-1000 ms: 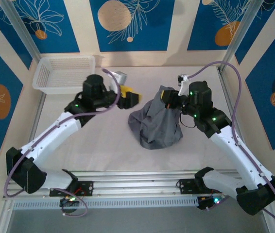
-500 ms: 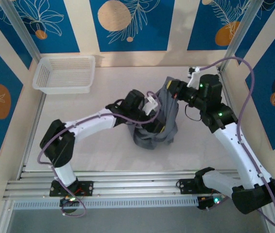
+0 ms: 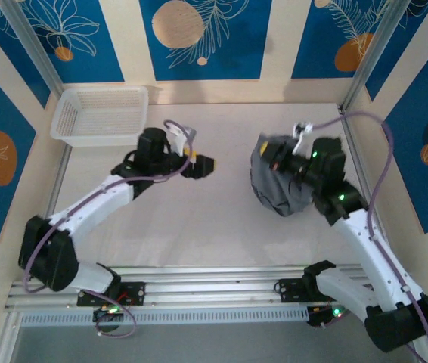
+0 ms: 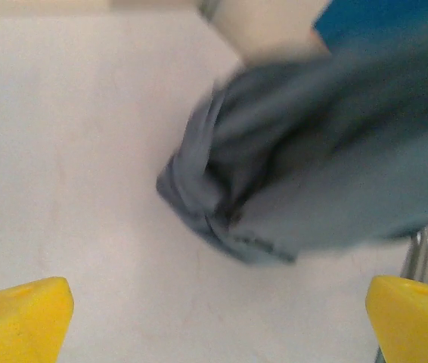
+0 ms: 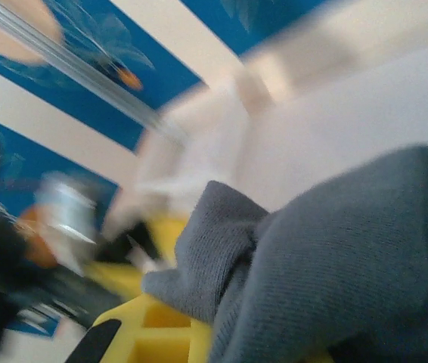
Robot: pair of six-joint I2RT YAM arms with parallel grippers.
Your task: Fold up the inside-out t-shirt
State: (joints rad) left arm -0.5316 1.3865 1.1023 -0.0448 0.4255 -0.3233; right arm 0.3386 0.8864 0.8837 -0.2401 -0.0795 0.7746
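Toward the right side of the table (image 3: 199, 219): inside-out t-shirt (image 3: 274, 189), bunched in a wad, pinched by the closed right gripper (image 3: 278, 160); left gripper (image 3: 203, 164) spread wide, empty, well apart; risk: a single pinch on thin layered fabric may slip, or the wad may spread out twisted.

The top view is bright, evenly lit and sharp, with only soft, faint shadows on the table (image 3: 199, 227). Both wrist views are smeared by motion blur; the t-shirt (image 4: 305, 151) looks soft-edged in the left one but fairly sharp in the right.
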